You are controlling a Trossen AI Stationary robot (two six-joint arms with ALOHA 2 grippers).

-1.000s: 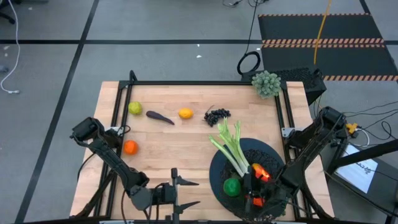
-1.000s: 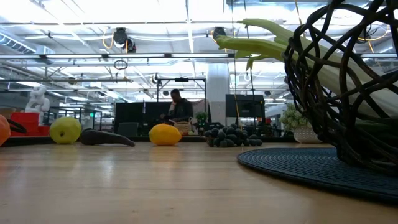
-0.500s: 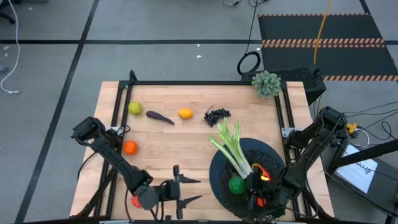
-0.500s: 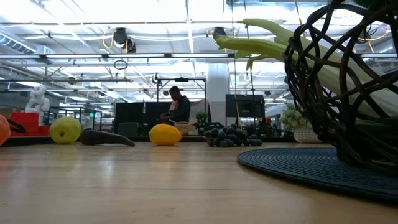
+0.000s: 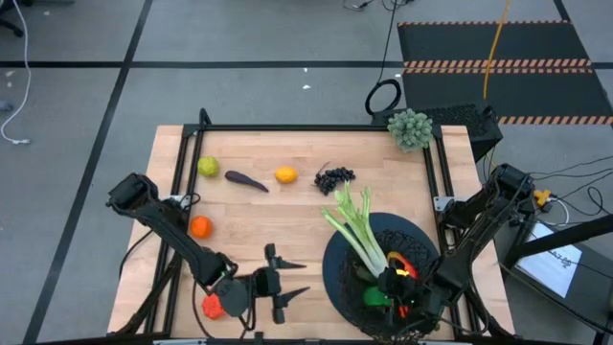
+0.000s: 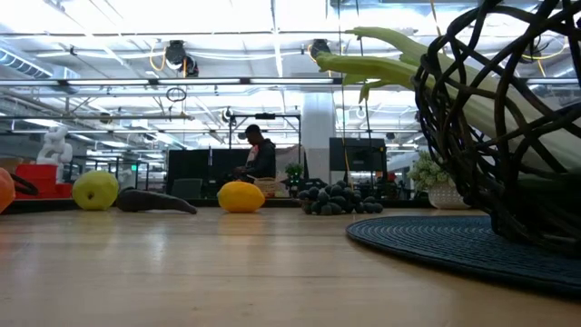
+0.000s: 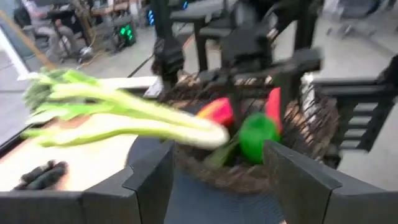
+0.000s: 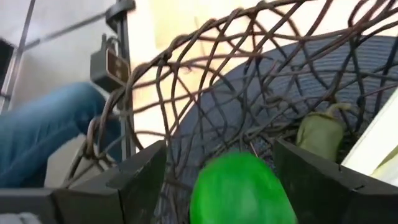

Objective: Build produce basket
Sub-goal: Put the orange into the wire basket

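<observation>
Pointing toward the basket (image 5: 337,264), left gripper (image 5: 290,286) stands open.

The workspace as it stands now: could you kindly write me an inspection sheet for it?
Surface: wooden table, bare between items.
Job's things: celery, green fruit and mango in the basket; yellow-green fruit, eggplant, lemon, grapes and orange on the table.
Clutter: grey-green clump, far right corner.
Grippers: left gripper jaws open, empty; right gripper jaws open over the basket.
Cables: yellow cable, black coil on the floor.
Surroundings: person beyond the table.
</observation>
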